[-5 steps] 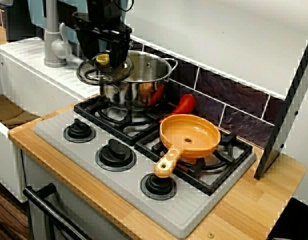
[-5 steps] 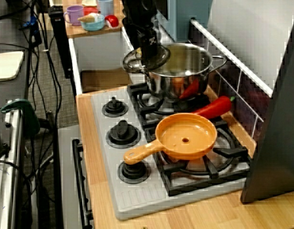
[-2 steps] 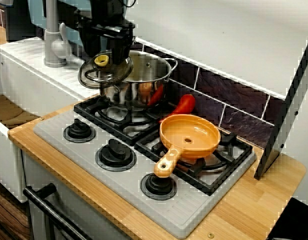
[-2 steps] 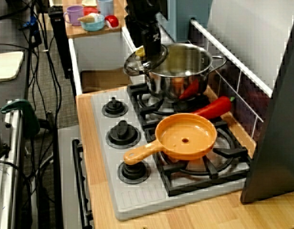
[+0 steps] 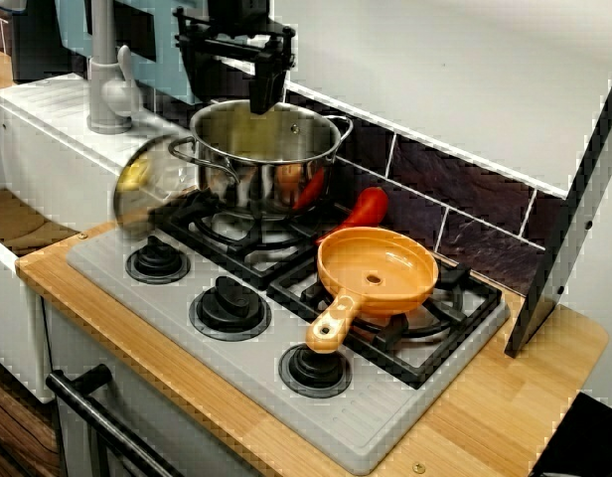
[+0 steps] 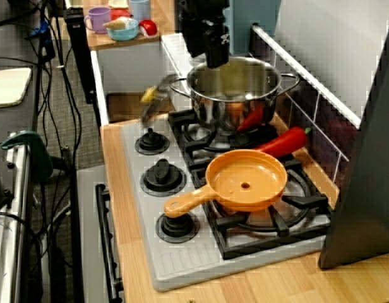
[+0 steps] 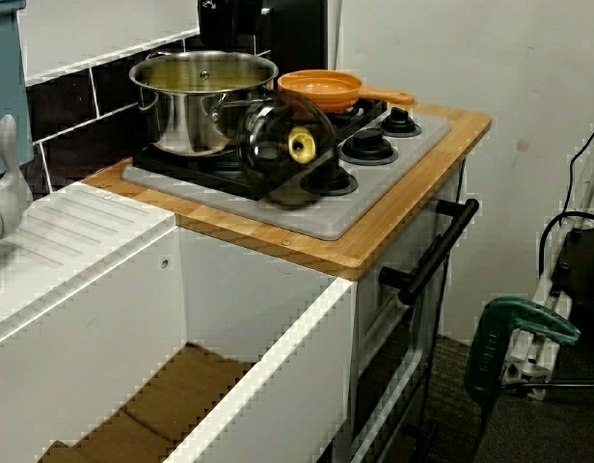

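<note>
My black gripper (image 5: 231, 91) hangs open over the left rim of the steel pot (image 5: 256, 179), holding nothing. In the view from above, the gripper (image 6: 212, 60) sits at the pot's (image 6: 235, 95) far rim. The glass lid (image 5: 150, 189) with the yellow knob is a blur to the left of the pot, tilted on edge over the hob. The low view from the sink side shows the lid (image 7: 287, 149) standing almost upright against the pot (image 7: 196, 101), knob facing out. A red pepper (image 5: 366, 207) lies to the right of the pot.
An orange pan (image 5: 378, 270) sits on the right burner, handle toward the front knobs (image 5: 229, 303). A grey tap (image 5: 107, 84) and sink stand to the left. A dark panel (image 5: 569, 214) leans at the right. Cups rest on a far shelf (image 6: 122, 26).
The gripper held the lid at the pot's left rim, then let go and rose. The lid dropped left and down onto the hob's edge, tipping upright.
</note>
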`<state>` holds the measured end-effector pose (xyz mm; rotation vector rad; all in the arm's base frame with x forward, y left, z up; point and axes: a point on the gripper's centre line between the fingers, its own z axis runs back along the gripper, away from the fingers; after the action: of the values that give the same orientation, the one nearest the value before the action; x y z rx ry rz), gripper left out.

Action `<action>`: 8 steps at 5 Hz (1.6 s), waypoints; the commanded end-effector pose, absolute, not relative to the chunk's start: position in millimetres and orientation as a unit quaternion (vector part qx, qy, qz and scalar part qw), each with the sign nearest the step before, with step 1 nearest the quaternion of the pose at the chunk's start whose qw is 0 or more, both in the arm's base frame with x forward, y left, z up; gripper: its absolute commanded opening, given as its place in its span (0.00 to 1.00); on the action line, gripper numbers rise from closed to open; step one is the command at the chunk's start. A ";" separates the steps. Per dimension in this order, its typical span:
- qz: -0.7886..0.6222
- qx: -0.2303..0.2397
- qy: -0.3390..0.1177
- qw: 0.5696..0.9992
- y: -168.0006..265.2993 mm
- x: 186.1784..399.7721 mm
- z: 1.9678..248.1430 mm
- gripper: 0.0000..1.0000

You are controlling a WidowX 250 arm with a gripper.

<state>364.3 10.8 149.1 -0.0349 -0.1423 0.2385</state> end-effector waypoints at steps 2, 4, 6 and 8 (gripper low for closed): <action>0.116 -0.022 -0.098 0.988 13.1 363.3 164.6 1.00; 0.105 -0.032 -0.100 0.989 12.3 361.9 167.4 1.00; 0.105 -0.044 -0.116 0.987 0.9 358.5 184.5 1.00; 0.089 -0.044 -0.124 0.987 -14.4 362.9 191.0 1.00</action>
<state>363.5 -15.8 164.4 -0.0839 -0.1785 0.1781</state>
